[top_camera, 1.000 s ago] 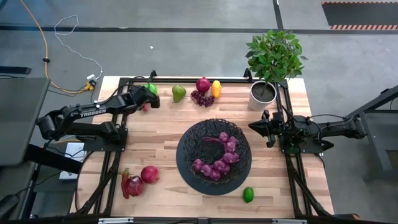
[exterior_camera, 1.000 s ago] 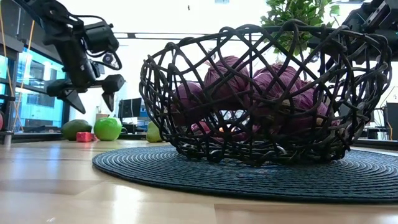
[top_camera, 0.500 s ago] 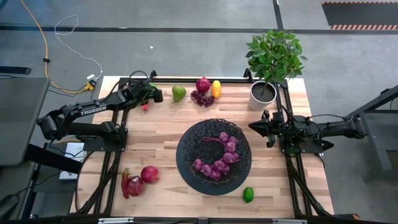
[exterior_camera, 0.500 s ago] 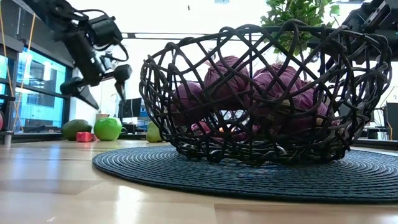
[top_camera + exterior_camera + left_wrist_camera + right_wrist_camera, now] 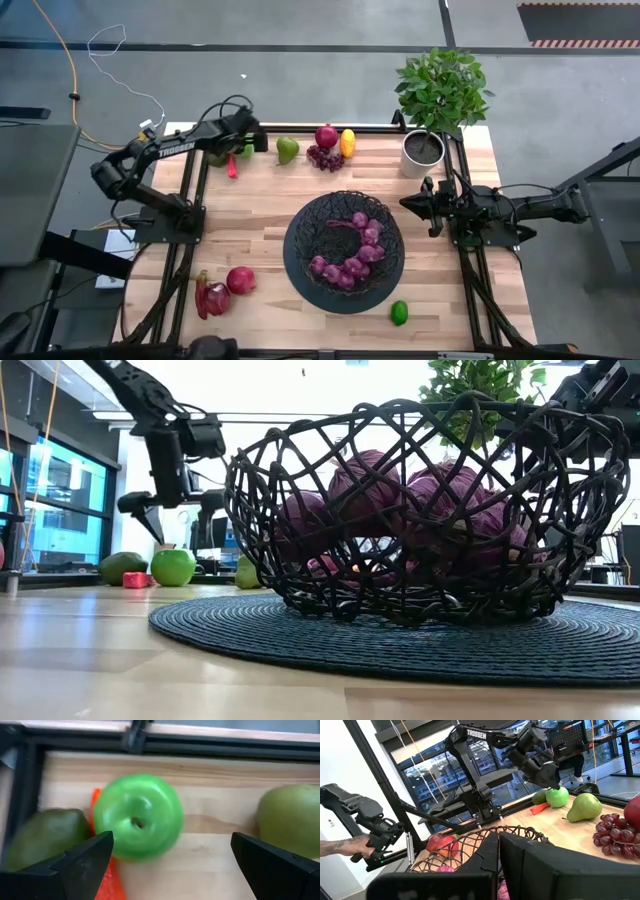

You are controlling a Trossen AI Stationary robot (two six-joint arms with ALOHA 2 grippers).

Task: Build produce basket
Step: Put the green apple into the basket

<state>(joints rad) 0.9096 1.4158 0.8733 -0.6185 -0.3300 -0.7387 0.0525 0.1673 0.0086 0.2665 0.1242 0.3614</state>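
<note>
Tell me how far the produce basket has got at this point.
Done: purple grapes lie in the basket. In hand: the left gripper, open and empty, hangs over the green apple at the table's far edge. The right gripper waits shut beside the basket. Left: pear, lime, red apple and other pieces sit on the table.

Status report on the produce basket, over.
Left hand open above green apple. Right hand shut, parked beside basket. Nothing blocking.
</note>
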